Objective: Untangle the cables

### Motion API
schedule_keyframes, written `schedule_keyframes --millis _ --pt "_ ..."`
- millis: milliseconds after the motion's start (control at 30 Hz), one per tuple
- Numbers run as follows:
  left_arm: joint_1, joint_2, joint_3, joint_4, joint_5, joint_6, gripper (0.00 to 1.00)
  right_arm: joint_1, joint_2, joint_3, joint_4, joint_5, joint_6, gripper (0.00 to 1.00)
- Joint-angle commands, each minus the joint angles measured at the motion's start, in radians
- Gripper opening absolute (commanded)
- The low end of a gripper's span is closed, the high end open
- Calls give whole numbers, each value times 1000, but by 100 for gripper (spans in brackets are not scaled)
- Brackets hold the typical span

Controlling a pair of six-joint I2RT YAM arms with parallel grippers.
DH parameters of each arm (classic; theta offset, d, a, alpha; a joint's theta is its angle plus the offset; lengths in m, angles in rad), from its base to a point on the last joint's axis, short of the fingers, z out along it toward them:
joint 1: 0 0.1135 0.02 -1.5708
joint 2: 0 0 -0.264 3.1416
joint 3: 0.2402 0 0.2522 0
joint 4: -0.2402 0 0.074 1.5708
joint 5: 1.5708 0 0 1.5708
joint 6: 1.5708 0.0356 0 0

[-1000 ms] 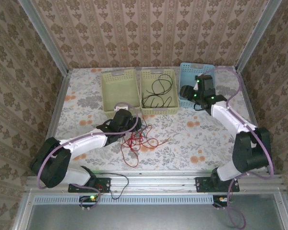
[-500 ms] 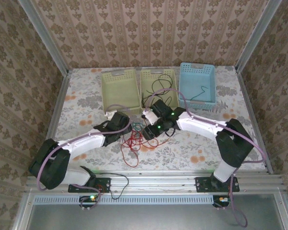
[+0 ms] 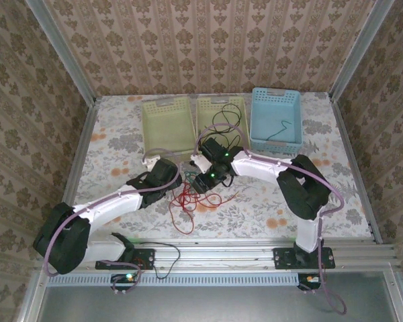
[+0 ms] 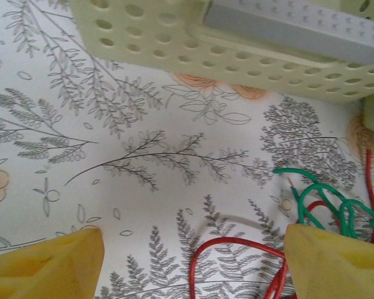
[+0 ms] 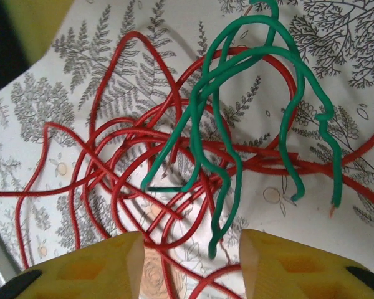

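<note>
We see our left arm (image 3: pixel 107 204) reaching low to the right, the left end effector (image 4: pixel 190 268) close over the surface with its yellow fingers (image 4: pixel 43 265) spread wide, while our right arm (image 3: pixel 269 168) bends back leftward, the right end effector (image 5: pixel 187 261) angled down, jaws parted more narrowly.

Bright even light, soft shadows; yellow fingers (image 5: pixel 81 268) blurred at wrist-pic btm edges

Top external: fixed, high behind the arm bases (image 3: pixel 138 257), angled down over the whole table (image 3: pixel 114 144).
Left wrist: low, close, facing the basket wall (image 4: pixel 174 37).
Right wrist: nearest of all, straight over the cables (image 5: pixel 168 162).
Overlap: apparently the same red-green strands, all three.
</note>
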Motion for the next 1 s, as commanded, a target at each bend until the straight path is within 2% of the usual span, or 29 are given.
schedule_keyframes --millis 0,100,200,500,733,967 --pt "-13 -7 -11 49 35 50 77 4 32 24 -1 5 -6 34" --pt "-21 -1 -13 89 68 78 77 1 3 2 21 16 -2 12" --pt "-22 10 -10 120 96 91 77 -24 -71 -50 70 -11 9 3" --pt "-32 55 -11 351 233 167 76 -148 -289 -190 172 -211 126 2" --pt "-36 95 -9 507 343 211 74 -168 -341 -222 183 -276 158 2" --pt "-38 121 -7 550 365 202 64 -200 -366 -247 233 -374 206 2"
